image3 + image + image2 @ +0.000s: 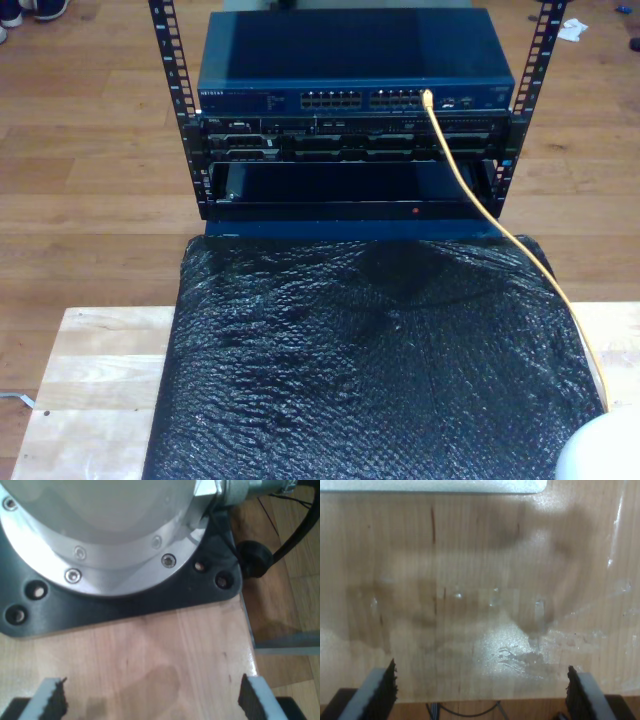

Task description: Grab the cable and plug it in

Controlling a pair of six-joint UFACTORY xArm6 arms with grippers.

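Note:
In the exterior view the yellow cable has its tip sitting in a port on the blue switch in the rack. From there it runs down over the black mat toward the exterior view's lower right. My first gripper is open over bare wooden table, with nothing between its fingers, facing an arm's silver base flange. My second gripper is also open and holds nothing, hovering over shiny wooden tabletop.
A black bubble-wrap mat covers most of the wooden table in front of the rack. A white rounded arm part sits at the exterior view's lower right. A black base plate and thick black cable lie by the table edge.

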